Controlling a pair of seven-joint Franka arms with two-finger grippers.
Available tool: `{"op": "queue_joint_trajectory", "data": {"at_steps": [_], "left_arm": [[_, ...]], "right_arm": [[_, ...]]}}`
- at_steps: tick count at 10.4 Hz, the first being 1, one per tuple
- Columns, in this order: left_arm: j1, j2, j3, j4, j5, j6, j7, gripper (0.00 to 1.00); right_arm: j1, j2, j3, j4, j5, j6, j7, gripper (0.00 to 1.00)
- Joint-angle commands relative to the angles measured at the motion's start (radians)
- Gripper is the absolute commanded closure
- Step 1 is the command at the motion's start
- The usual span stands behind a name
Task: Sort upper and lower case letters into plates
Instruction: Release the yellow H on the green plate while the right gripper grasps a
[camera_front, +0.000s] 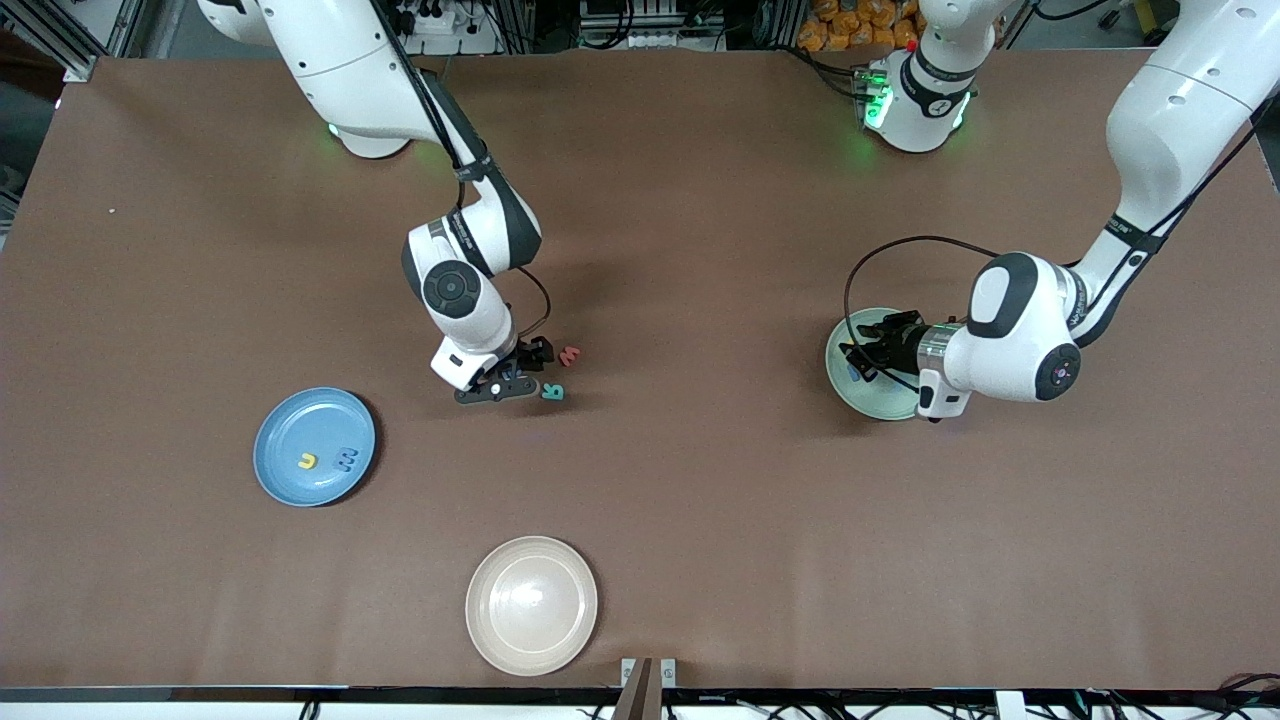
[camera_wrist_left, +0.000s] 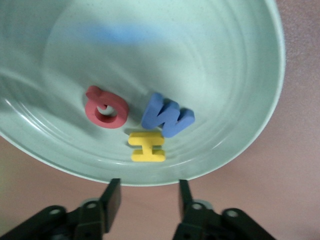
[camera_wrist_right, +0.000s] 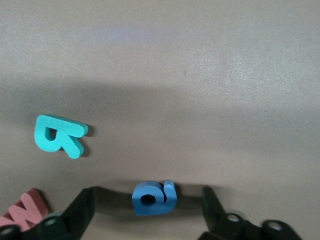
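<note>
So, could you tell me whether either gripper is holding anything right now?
No. The left gripper is open over the mint plate; the right gripper is open around a blue letter.

Mint plate (camera_wrist_left: 240, 60): yellow H (camera_wrist_left: 146, 146), blue W (camera_wrist_left: 167, 117). Table (camera_wrist_right: 200, 75): teal R (camera_wrist_right: 59, 135). No printed labels legible.

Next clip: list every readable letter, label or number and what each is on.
"W": blue piece in the mint plate.
"H": yellow piece beside it.
"R": teal piece on the table.
Red piece in that plate: "Q" or "a", unclear.
Two pieces in the blue plate and print on the left arm: too small to read.
</note>
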Motion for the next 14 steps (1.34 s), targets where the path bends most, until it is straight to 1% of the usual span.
{"op": "queue_joint_trajectory", "data": {"at_steps": [1, 2, 3, 4, 6, 8, 9, 11, 12, 13, 14], "left_arm": [[0.007, -0.006, -0.006, -0.013, 0.021, 0.013, 0.011, 0.12], [-0.002, -0.006, -0.006, -0.01, 0.021, 0.013, 0.008, 0.1], [-0.022, -0.006, -0.006, 0.003, 0.008, 0.016, -0.009, 0.01], [-0.062, -0.007, -0.008, 0.013, -0.001, 0.04, -0.04, 0.01], [-0.163, 0.017, -0.006, 0.07, -0.048, 0.096, -0.171, 0.01], [-0.275, 0.074, -0.002, 0.15, -0.129, 0.171, -0.286, 0.01], [-0.351, 0.091, 0.03, 0.191, -0.154, 0.214, -0.34, 0.0], [-0.572, 0.129, 0.157, 0.3, -0.235, 0.261, -0.437, 0.0], [-0.69, 0.149, 0.239, 0.369, -0.283, 0.284, -0.493, 0.0], [-0.802, 0.172, 0.308, 0.445, -0.318, 0.297, -0.552, 0.0], [-0.893, 0.198, 0.368, 0.527, -0.338, 0.297, -0.622, 0.0]], "right_arm": [[0.004, -0.009, -0.003, -0.016, 0.019, 0.015, -0.011, 1.0], [0.004, -0.009, -0.003, -0.016, 0.019, 0.015, -0.011, 1.0], [0.003, -0.012, -0.003, -0.016, 0.019, 0.015, -0.011, 1.0], [0.003, -0.017, -0.003, -0.018, 0.019, 0.015, -0.011, 1.0], [-0.008, -0.041, -0.006, -0.016, 0.019, 0.006, -0.017, 1.0], [-0.08, -0.093, -0.011, -0.004, 0.013, -0.023, -0.053, 1.0], [-0.135, -0.095, -0.014, 0.017, 0.011, -0.026, -0.131, 1.0], [-0.264, -0.084, -0.014, 0.063, 0.004, -0.055, -0.301, 1.0], [-0.319, -0.084, -0.015, 0.091, -0.01, -0.103, -0.39, 1.0], [-0.373, -0.078, -0.02, 0.123, -0.05, -0.15, -0.44, 1.0], [-0.407, -0.064, -0.02, 0.142, -0.115, -0.172, -0.449, 1.0]]}}
